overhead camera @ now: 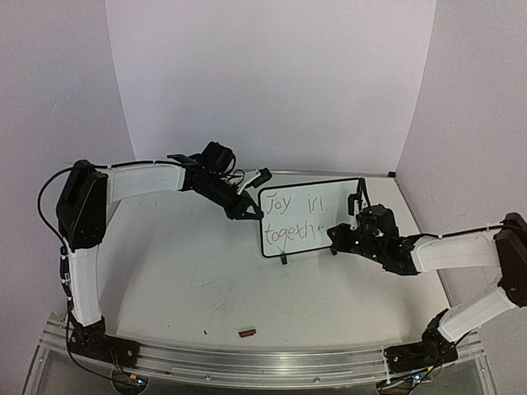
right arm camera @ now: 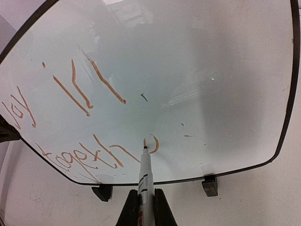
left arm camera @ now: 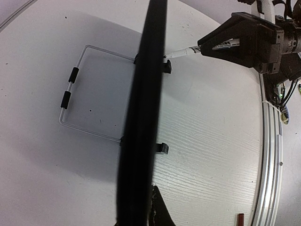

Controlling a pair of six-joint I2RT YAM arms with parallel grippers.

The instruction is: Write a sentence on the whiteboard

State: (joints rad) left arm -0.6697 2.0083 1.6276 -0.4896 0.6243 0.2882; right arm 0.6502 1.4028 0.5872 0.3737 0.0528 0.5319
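Note:
The whiteboard [overhead camera: 333, 202] stands upright on two small black feet at the table's middle right. The sentence [overhead camera: 288, 216] reads "Joy in" over "togeth" plus a part-formed letter; in the right wrist view [right arm camera: 89, 94] the strokes look orange-brown. My left gripper [overhead camera: 252, 211] is shut on the board's left edge; its wrist view shows the edge as a dark band [left arm camera: 141, 117] beside one finger [left arm camera: 161, 213]. My right gripper [right arm camera: 146, 214] is shut on a white marker [right arm camera: 145, 176], whose tip touches the board [right arm camera: 211, 70] at the last letter.
A wire stand [left arm camera: 70, 94] props the board from behind. A small red-brown piece [overhead camera: 246, 332] lies near the front of the table. An aluminium rail [overhead camera: 263, 360] runs along the near edge. White walls close in the back and sides.

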